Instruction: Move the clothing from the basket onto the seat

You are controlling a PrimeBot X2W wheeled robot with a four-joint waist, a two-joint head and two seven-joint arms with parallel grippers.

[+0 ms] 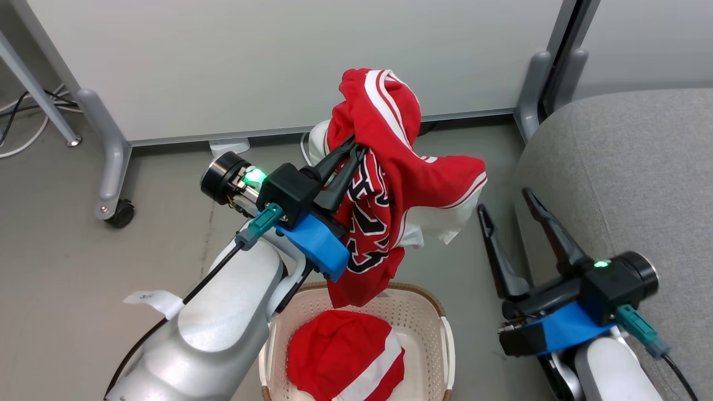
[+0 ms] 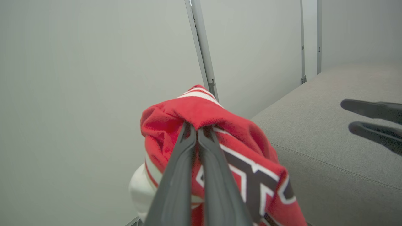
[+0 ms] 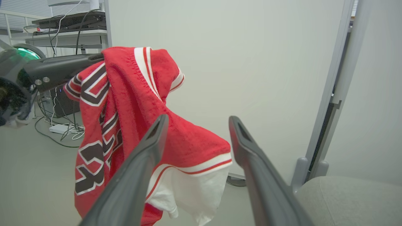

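My left gripper [image 1: 353, 146] is shut on a red jersey [image 1: 401, 184] with black-and-white lettering, which hangs in the air above the basket [image 1: 429, 312]. The same jersey [image 2: 251, 163] drapes over my closed left fingers [image 2: 188, 163] in the left wrist view, and the jersey [image 3: 125, 106] hangs left of centre in the right wrist view. A second red garment [image 1: 345, 356] with a white stripe lies inside the basket. My right gripper [image 1: 507, 203] stands open and holds nothing, beside the grey seat [image 1: 629, 184], right of the jersey.
A pale partition panel [image 1: 278, 61] on grey wheeled feet [image 1: 111, 167] stands behind the jersey. Cables [image 1: 22, 122] lie on the floor at far left. A white paper tag [image 1: 153, 301] hangs by my left forearm. The seat [image 2: 329, 150] stretches away on the right.
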